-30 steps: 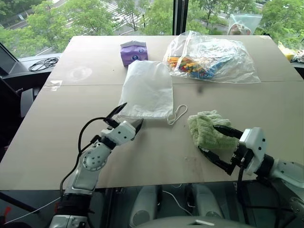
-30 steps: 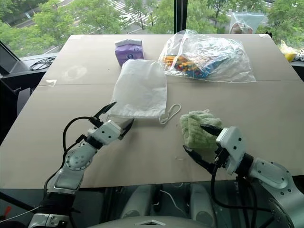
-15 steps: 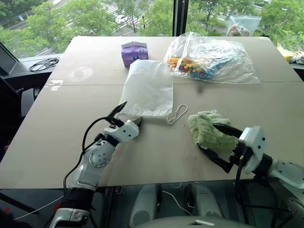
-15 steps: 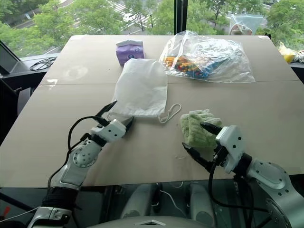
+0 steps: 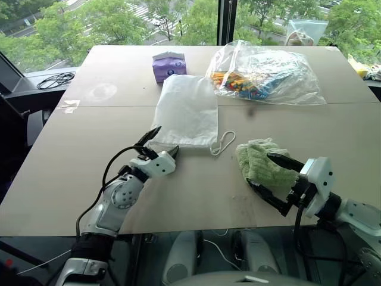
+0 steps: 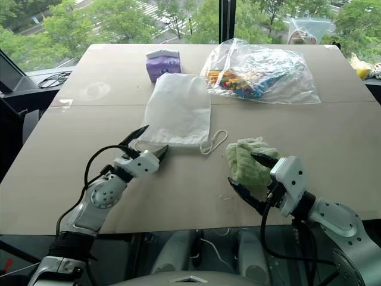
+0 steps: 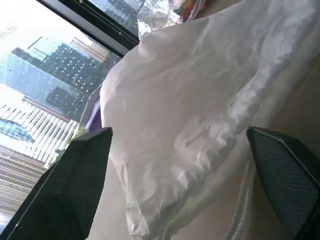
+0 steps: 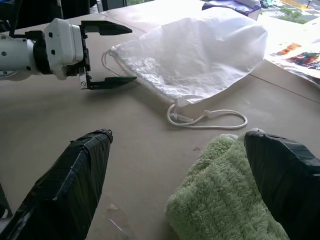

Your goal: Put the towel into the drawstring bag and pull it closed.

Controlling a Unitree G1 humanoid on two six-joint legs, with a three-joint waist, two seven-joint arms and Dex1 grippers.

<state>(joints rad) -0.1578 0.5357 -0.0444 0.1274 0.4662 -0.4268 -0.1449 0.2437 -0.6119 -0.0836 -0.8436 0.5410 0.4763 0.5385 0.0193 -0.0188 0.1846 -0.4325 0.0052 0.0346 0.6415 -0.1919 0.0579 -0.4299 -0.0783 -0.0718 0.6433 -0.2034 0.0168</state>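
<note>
The left claw (image 5: 159, 145) has barely moved at the near left corner of the drawstring bag (image 5: 186, 113), its open fingers still straddling that corner much as they did a second ago. It has rolled slightly about its own pointing line.

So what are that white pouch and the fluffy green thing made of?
The drawstring bag looks like thin, matte white fabric: it crinkles finely, possibly a papery synthetic. The towel looks like soft terry cloth, with a thick looped pile and no sheen.
</note>
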